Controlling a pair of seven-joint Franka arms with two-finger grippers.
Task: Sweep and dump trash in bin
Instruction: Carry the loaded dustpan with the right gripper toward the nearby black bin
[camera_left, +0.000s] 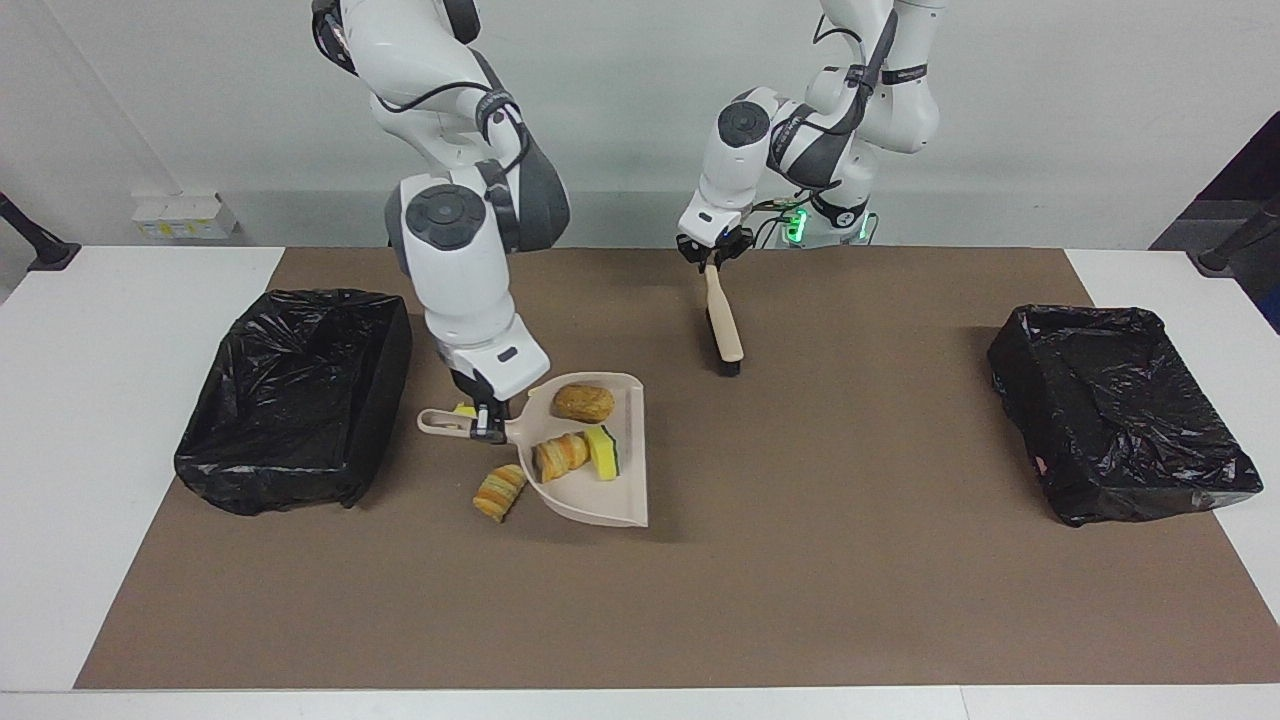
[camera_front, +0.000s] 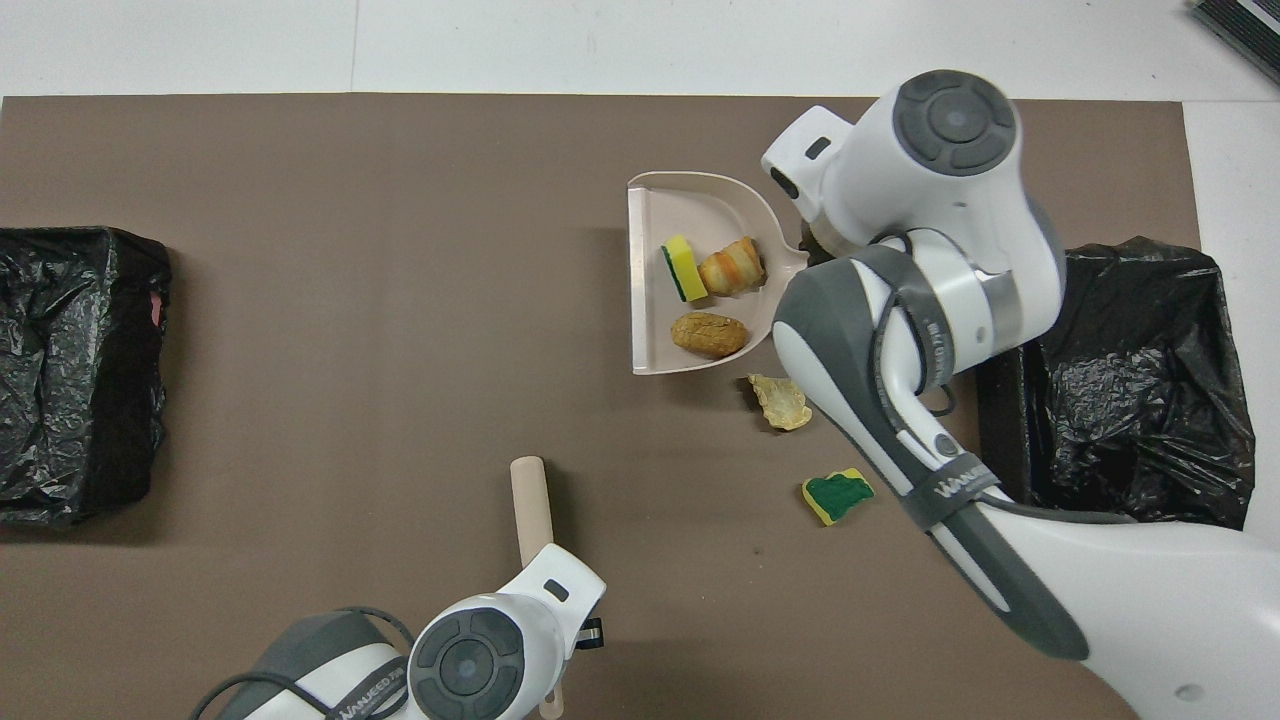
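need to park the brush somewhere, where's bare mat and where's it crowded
Bare mat: the wide stretch between the brush held by the left gripper and the bin at the left arm's end, and the strip along the mat's edge farthest from the robots. Crowded: around the dustpan in the right gripper, with scraps beside it.
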